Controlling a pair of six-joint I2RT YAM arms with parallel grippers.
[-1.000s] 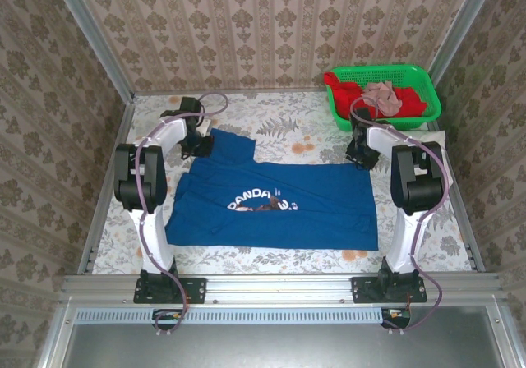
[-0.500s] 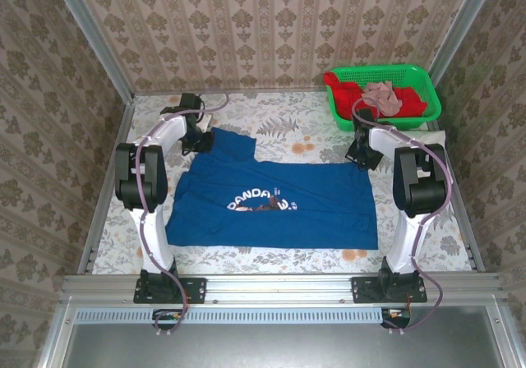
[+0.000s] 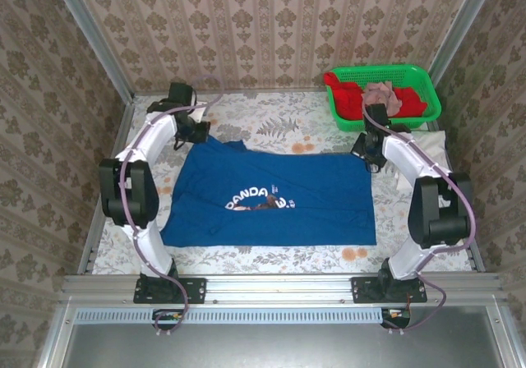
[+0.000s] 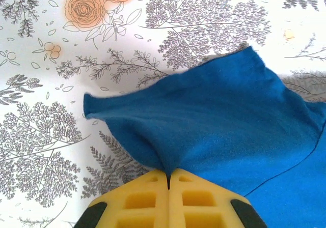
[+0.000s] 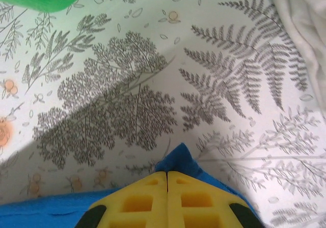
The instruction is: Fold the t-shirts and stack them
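- Top view: the blue t-shirt (image 3: 271, 200) lies spread, print up, at the centre of the desk (image 3: 279, 121). The left pincer (image 3: 200, 135) has its 11 o'clock corner and the right pincer (image 3: 366, 159) its 1 o'clock corner. The cream t-shirt (image 3: 429, 148) sits at 3 o'clock, near the green basket (image 3: 382, 97).
- Left wrist view: the yellow fingers (image 4: 204, 202) are pressed fully together on a raised peak of blue cloth, which drapes limply toward 2 o'clock.
- Right wrist view: the fingers (image 5: 137, 202) are closed on the very tip of the blue corner, a thin bite that looks likely to slip.
- Handling: the cloth seems light, soft and without stiffness. It should sag between holds, so a deeper grip on the corner hems, pulled evenly, looks best.
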